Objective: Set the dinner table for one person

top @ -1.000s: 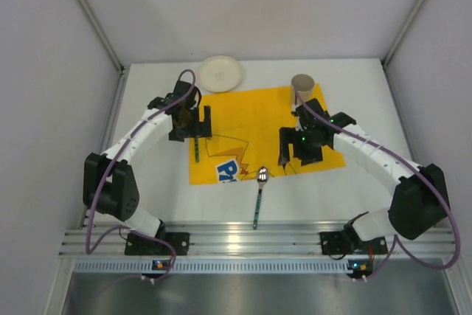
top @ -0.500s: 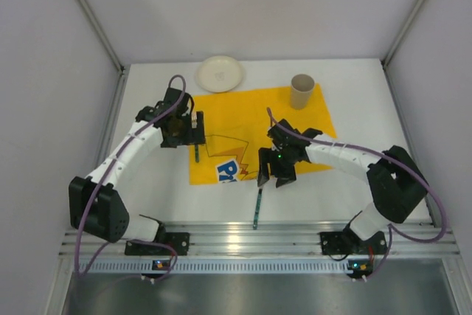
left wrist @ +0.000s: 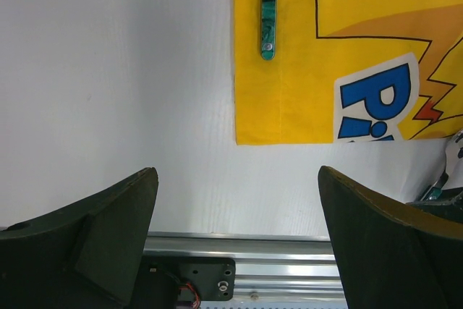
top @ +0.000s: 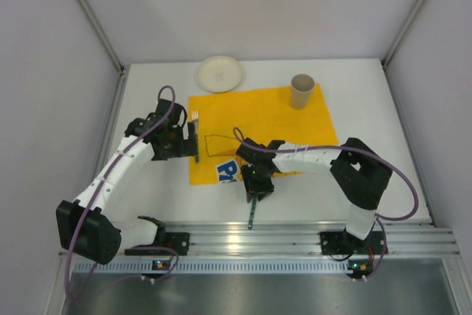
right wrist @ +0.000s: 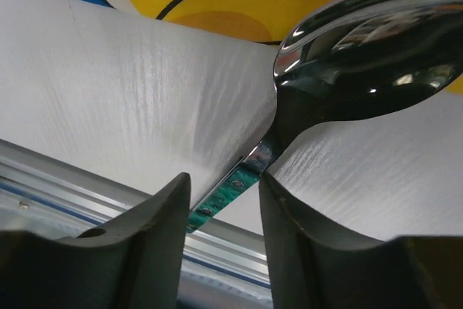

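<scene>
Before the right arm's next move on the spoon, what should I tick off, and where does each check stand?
1. Spoon handle lies between the right gripper fingers: ok.
2. Right gripper closed on the handle: not ok, a gap shows beside it.
3. Left gripper open and free of the fork: ok.
4. Cup upright on the placemat, away from both arms: ok.
5. Plate on the placemat: not ok, it sits on the table beyond it.
</scene>
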Controlling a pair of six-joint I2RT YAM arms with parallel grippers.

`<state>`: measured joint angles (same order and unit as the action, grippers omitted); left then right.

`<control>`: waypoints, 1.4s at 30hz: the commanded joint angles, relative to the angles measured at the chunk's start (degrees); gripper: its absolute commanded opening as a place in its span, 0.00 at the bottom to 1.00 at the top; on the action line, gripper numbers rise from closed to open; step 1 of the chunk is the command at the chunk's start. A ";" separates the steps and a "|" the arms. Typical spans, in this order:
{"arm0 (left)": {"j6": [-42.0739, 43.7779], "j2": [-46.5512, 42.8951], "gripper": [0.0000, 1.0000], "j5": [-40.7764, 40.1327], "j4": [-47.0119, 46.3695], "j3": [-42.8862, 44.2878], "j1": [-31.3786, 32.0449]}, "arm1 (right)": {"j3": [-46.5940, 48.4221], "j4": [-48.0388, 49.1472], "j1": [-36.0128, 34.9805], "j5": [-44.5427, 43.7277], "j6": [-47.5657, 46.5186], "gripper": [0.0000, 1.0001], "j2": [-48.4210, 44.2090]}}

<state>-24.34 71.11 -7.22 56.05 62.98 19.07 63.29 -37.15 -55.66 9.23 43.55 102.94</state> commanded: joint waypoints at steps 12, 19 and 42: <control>-3.87 -5.55 0.98 -1.48 3.10 -1.46 0.18 | -3.70 -5.38 -3.14 -12.22 -3.21 0.00 -3.86; -4.49 -3.35 0.98 -0.69 0.29 -0.76 0.18 | 2.10 -18.73 -0.60 -19.42 -5.83 0.00 -17.14; -2.21 5.08 0.98 0.72 -5.16 2.49 0.27 | 18.45 -12.96 31.92 -32.17 -26.67 0.00 2.61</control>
<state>-27.79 74.46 -6.85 53.56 62.22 19.18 78.02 -52.49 -25.80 -20.82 18.74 103.98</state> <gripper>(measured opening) 0.982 0.053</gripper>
